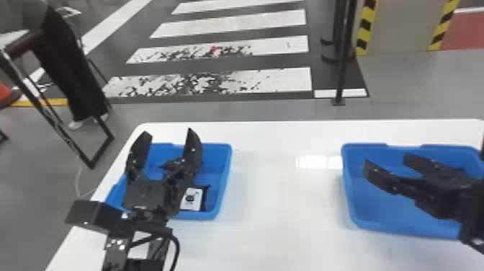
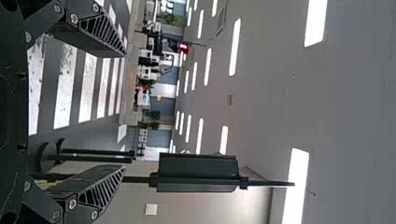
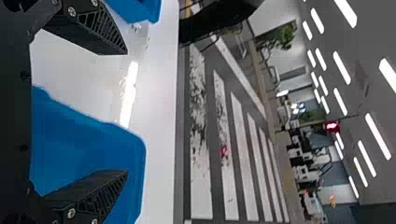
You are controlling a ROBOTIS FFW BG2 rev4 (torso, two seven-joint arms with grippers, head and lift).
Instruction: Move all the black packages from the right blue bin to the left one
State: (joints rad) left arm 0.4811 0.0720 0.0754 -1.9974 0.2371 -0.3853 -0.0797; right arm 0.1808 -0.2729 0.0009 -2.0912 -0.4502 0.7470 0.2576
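In the head view my left gripper point(image 1: 167, 132) is open over the left blue bin point(image 1: 224, 176). A black package with a white label point(image 1: 191, 199) lies in that bin, partly hidden by the arm. Whether a dark shape between the fingers is another package, I cannot tell. Over the right blue bin point(image 1: 351, 191) my right gripper point(image 1: 385, 159) stands open, holding nothing; the arm hides part of the bin's inside. The left wrist view has the left gripper point(image 2: 124, 111) with fingers wide apart. The right wrist view shows the right gripper point(image 3: 126, 113) beside the right bin point(image 3: 84, 144).
Both bins stand on a white table point(image 1: 281, 201), with a wide stretch of tabletop between them. A corner of the left bin point(image 3: 142, 9) appears in the right wrist view. Beyond the table are a black post point(image 1: 342, 72) and a dark-framed stand at the left.
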